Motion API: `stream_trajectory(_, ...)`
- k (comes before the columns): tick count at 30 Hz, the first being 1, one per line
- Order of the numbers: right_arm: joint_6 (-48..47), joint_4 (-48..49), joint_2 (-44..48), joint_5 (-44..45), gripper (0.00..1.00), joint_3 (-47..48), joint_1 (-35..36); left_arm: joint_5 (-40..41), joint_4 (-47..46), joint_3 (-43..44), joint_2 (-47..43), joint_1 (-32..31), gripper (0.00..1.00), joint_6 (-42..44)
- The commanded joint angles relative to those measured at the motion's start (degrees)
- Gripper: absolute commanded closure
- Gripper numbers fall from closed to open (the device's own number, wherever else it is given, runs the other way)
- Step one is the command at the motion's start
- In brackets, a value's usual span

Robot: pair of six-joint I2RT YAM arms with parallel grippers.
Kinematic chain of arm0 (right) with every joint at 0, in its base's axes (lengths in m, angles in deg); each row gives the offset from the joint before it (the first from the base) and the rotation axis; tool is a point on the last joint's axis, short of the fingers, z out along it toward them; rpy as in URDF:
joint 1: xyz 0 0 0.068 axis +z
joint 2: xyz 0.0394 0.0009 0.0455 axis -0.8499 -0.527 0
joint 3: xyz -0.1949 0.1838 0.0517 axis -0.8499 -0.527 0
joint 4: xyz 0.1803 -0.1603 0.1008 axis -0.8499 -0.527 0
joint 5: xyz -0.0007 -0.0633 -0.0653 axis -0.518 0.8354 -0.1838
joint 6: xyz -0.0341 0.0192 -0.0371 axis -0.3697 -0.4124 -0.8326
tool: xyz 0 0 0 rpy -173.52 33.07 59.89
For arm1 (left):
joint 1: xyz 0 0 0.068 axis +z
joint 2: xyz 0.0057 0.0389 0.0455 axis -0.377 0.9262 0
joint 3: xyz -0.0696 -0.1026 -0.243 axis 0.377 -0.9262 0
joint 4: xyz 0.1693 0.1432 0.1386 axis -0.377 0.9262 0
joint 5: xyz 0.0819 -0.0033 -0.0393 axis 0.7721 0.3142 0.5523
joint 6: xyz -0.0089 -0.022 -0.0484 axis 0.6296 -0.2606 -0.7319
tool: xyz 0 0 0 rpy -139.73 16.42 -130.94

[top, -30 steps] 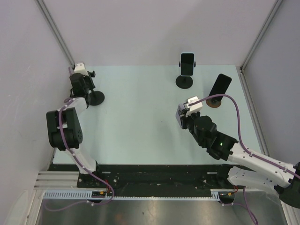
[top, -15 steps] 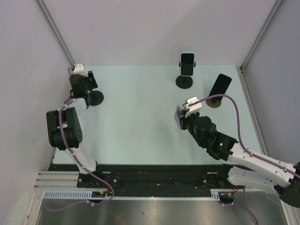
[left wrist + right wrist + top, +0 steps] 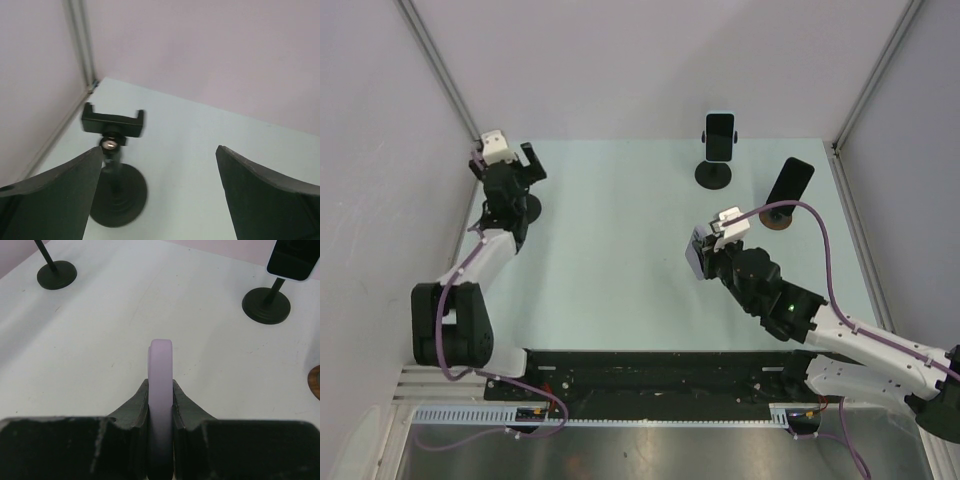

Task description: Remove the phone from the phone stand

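Note:
A lilac phone (image 3: 161,385) stands edge-on between the jaws of my right gripper (image 3: 161,399), which is shut on it. In the top view this phone (image 3: 697,256) hangs over the middle right of the table, away from every stand. My left gripper (image 3: 160,150) is wide open with nothing between its fingers. An empty black phone stand (image 3: 113,123) rises just ahead of its left finger (image 3: 60,200), at the table's far left corner. From above, the left gripper (image 3: 510,160) hovers over that stand's round base (image 3: 529,209).
At the back a phone in a pale case (image 3: 720,135) sits on a black stand (image 3: 713,175). To its right a black phone (image 3: 790,181) leans on a brown round base (image 3: 779,219). Walls close in the table on the left, back and right.
The left gripper has opened wide and risen off the empty stand, its arm drawing back. The right gripper has shifted slightly left, still holding the lilac phone.

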Motion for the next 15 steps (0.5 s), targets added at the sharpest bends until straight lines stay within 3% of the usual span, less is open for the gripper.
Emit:
stream_trajectory(1, 3.6, 3.9, 0.4, -0.6, 1.00, 1.0, -0.7, 9.1, -1.7, -2.2, -8.7, -9.4, 0.00, -1.4)
stream_trajectory(11, 11.2, 1.5, 1.0, -0.8, 1.00, 1.0, -4.6, 13.5, -1.5, -14.0, -25.1, -28.4, 0.00, 1.3)
stream_trajectory(15, 14.7, 0.8, 0.8, -0.9, 1.00, 1.4, -6.5, 13.6, -1.4, -15.9, -26.9, -36.9, 0.00, 1.5)
